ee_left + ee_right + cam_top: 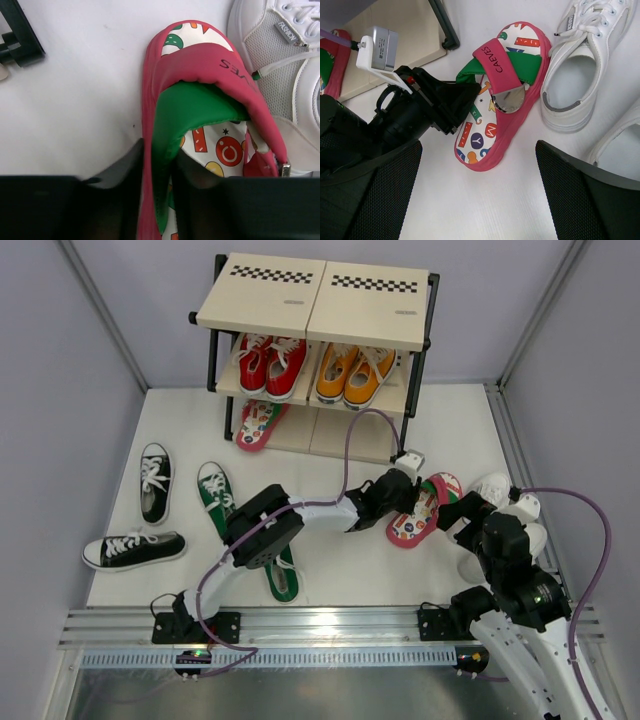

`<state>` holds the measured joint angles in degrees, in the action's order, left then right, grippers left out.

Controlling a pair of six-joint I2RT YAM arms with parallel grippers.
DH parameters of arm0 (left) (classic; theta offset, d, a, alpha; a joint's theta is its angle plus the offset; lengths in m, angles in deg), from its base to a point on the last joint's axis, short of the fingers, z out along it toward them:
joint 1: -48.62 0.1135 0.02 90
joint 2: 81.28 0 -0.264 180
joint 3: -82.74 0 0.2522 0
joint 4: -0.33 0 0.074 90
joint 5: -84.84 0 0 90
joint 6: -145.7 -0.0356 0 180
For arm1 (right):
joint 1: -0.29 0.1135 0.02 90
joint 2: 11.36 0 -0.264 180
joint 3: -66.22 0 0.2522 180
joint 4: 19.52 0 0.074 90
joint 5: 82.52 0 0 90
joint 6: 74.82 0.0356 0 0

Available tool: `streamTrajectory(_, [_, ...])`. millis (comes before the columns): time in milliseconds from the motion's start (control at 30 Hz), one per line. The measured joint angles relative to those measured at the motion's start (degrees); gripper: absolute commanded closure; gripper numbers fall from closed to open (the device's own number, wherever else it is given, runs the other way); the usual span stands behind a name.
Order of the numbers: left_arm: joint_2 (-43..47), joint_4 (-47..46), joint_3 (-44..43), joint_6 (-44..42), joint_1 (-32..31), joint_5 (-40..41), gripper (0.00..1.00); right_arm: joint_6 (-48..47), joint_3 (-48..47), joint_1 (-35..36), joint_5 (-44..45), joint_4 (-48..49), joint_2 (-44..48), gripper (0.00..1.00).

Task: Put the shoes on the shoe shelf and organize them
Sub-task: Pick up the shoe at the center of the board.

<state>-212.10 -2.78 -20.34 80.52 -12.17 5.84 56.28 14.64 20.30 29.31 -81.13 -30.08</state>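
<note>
A pink patterned flip-flop lies on the white floor right of the shoe shelf. My left gripper is shut on its side edge and green strap lining, one finger outside the sole and one inside. My right gripper is open and empty, hovering just right of the flip-flop. Its mate lies on the bottom tier. Two white shoes lie right of the flip-flop. Green sneakers and black sneakers lie on the floor at left.
Red lace-ups and orange lace-ups fill the middle tier. The shelf's black foot and bottom board are close to the left gripper. A second green sneaker lies under the left arm. Grey walls enclose the floor.
</note>
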Motion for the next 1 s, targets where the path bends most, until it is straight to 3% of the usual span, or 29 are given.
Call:
streamTrajectory(100, [0.00, -0.66, 0.35, 0.66, 0.00, 0.57, 1.00, 0.00, 0.02, 0.00, 0.13, 0.00, 0.00, 0.01])
streamTrajectory(333, [6.64, -4.50, 11.21, 1.25, -0.26, 4.22, 1.00, -0.92, 0.02, 0.00, 0.07, 0.24, -0.15, 0.01])
streamTrajectory(700, [30.69, 9.16, 25.59, 1.22, -0.09, 11.28, 1.00, -4.44, 0.00, 0.00, -4.07, 7.04, -8.70, 0.01])
streamTrajectory(1000, [46.34, 6.43, 42.10, -1.46, 6.67, 12.17, 1.00, -5.35, 2.93, 0.00, -7.76, 14.49, -9.33, 0.01])
